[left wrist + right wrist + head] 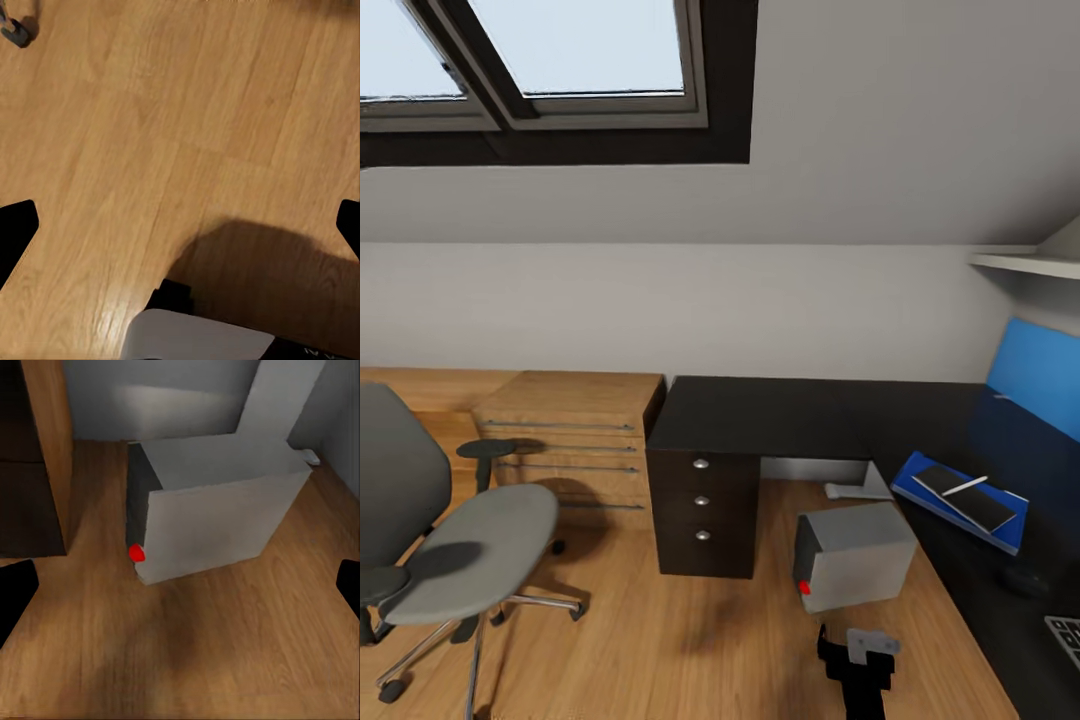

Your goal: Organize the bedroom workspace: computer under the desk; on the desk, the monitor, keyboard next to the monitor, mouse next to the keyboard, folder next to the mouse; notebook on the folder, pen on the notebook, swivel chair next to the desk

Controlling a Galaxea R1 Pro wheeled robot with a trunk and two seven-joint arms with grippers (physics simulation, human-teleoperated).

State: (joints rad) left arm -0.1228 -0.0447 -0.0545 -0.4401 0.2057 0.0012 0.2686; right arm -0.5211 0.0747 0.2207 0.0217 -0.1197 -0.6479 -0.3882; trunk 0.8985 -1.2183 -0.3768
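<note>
1. The right gripper [180, 585] has its two dark fingertips wide apart at the left and right edges of the right wrist view, holding nothing; in the head view its arm shows at the bottom centre.
2. The left gripper [180, 225] is likewise spread, its two tips at the side edges of the left wrist view over bare wood floor [187, 112], clamped on nothing.
3. One computer [854, 554] stands on the floor at the lower centre-right of the head view, its dark front and single red button facing left. It sits in the open nook beside the desk [780, 415], not fully under the top.
4. In the right wrist view the same computer [217, 506] fills the upper middle.
5. One blue folder [956, 502] lies on the desk at the right, with one dark notebook [965, 495] on it and one pale pen [966, 486] on the notebook.
6. One small dark mouse [1025, 580] sits lower right on the desk, and a corner of one keyboard [1066, 636] shows at the right edge.
7. One swivel chair [450, 540] stands at the lower left, well apart from the desk.
8. The desk has three drawers with three silver knobs.
9. One wooden cabinet [575, 440] touches the desk's left side.
</note>
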